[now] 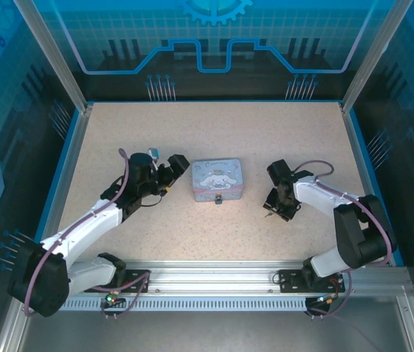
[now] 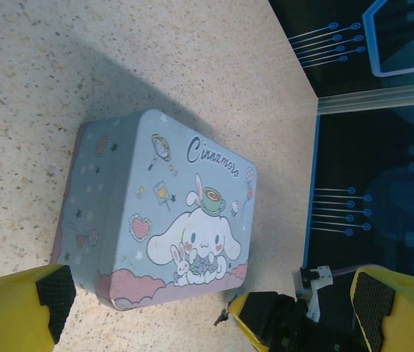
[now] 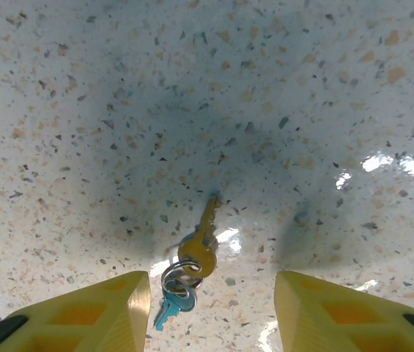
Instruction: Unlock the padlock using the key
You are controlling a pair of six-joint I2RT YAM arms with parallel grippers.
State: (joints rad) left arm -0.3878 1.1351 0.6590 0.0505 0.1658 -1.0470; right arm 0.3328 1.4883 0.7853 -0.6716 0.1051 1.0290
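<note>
Key (image 3: 205,240) lies flat on the bench (image 3: 82,110), well right of the tin (image 1: 217,179), ringed with a second, bluish key (image 3: 168,308). Right hand (image 3: 210,287) is low over it, half open and holding nothing, one finger on either side of the ring. Judged purpose: to close on the key's head.

Padlock (image 1: 219,198) is at the tin's near wall, touching it. Left hand (image 1: 177,164) is just left of the tin, open and empty, fingers aimed at it. It is probably placed to brace the tin during unlocking.
</note>
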